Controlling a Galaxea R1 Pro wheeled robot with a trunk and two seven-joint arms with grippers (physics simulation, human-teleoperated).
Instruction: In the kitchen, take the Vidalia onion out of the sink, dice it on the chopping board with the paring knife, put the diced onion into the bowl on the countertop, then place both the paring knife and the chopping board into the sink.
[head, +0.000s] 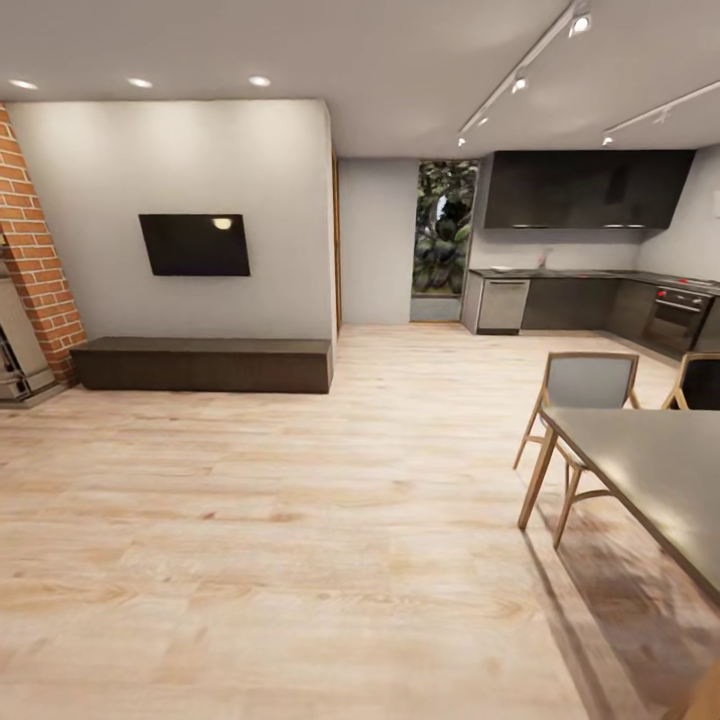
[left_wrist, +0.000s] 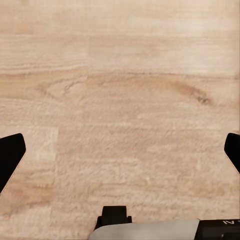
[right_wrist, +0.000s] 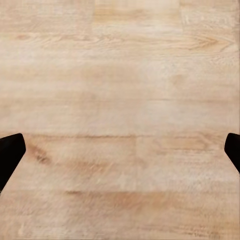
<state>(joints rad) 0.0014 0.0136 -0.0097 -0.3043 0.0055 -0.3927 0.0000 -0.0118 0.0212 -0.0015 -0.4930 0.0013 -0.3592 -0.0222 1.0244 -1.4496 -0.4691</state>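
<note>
Both pincers, left pincer (left_wrist: 120, 150) and right pincer (right_wrist: 120, 150), hang wide open and empty above the wooden floor (head: 300, 520); the kitchen counter (head: 580, 274) sits far right. A dark table (head: 660, 470) stands near right.

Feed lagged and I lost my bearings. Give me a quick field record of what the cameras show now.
location: open living area, wood floor
kitchen: far right, dark counter, oven
near right: dining table, chair
left wall: TV, low bench
left claw: open, over floor
right claw: open, over floor
</note>
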